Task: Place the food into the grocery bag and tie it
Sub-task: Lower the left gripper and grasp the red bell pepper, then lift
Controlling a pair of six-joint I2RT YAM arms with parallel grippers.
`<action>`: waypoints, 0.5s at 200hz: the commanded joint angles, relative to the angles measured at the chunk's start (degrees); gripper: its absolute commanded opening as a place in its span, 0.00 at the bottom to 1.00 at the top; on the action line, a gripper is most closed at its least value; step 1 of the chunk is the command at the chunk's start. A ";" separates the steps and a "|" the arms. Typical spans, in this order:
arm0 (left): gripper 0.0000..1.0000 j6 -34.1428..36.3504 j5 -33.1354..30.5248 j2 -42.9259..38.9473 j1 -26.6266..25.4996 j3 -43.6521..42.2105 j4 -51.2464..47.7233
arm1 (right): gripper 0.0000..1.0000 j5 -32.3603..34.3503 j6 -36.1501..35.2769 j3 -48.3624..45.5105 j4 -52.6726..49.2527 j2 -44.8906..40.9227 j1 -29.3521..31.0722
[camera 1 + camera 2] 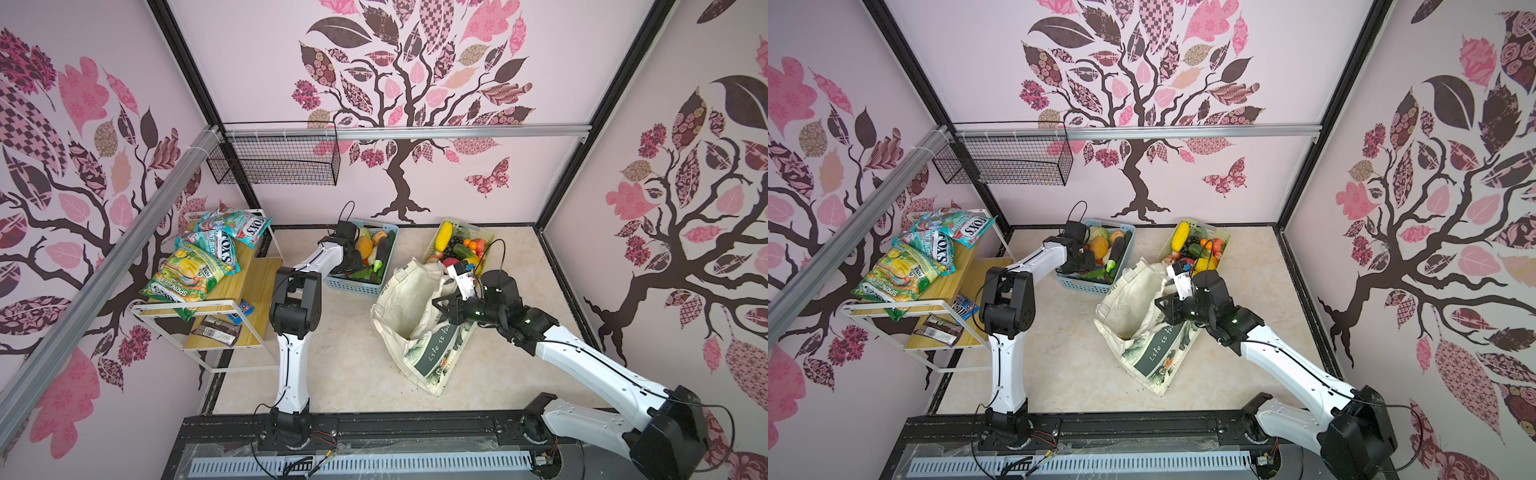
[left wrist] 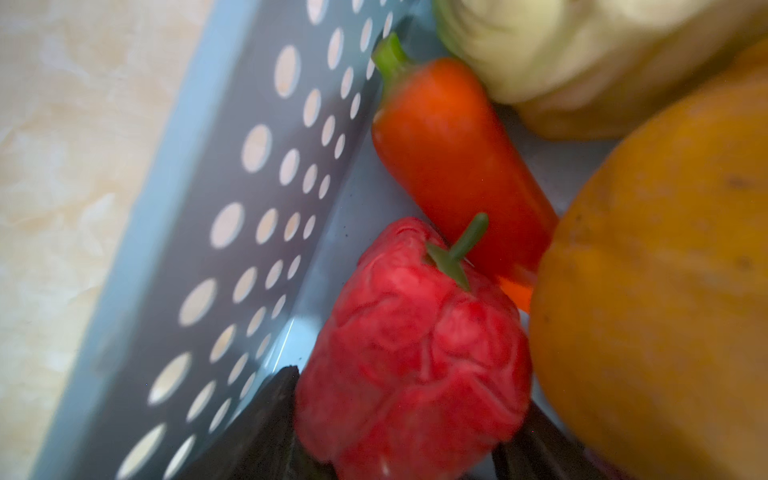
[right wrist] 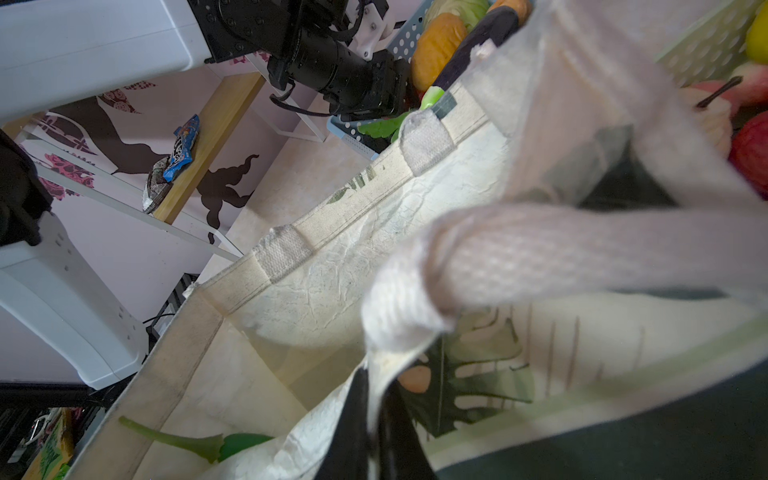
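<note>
The cream grocery bag [image 1: 415, 316] [image 1: 1133, 320] stands open at mid-table. My right gripper [image 1: 446, 309] [image 1: 1167, 305] [image 3: 370, 432] is shut on its near rim beside a strap, pinching the cloth. A green stemmed vegetable [image 3: 232, 442] lies inside the bag. Food fills the light blue basket [image 1: 353, 286] [image 1: 1079, 284] [image 2: 187, 208] and the pale green basket [image 1: 478, 228] [image 1: 1219, 232]. My left gripper [image 1: 353, 262] [image 1: 1081, 264] [image 2: 411, 395] reaches into the blue basket, its dark fingers [image 2: 266, 415] closing around a wrinkled red pepper [image 2: 415, 332]. An orange pepper [image 2: 453, 166] and a yellow squash [image 2: 665, 291] crowd it.
A wooden shelf [image 1: 249, 299] at the left carries snack packets [image 1: 195, 266]. A black wire basket [image 1: 274, 158] hangs on the back wall. The pale green basket touches the bag's far end. A pale cabbage [image 2: 561, 50] lies in the blue basket's corner.
</note>
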 commanded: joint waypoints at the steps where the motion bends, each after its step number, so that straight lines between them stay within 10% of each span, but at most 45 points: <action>1: 0.68 -0.89 1.65 1.76 0.27 2.91 2.83 | 0.10 1.15 -1.19 1.68 -1.95 0.94 0.36; 100: 0.50 1.22 3.37 -7.13 0.23 -2.42 4.97 | 0.10 1.46 -0.48 1.52 -2.01 0.65 0.34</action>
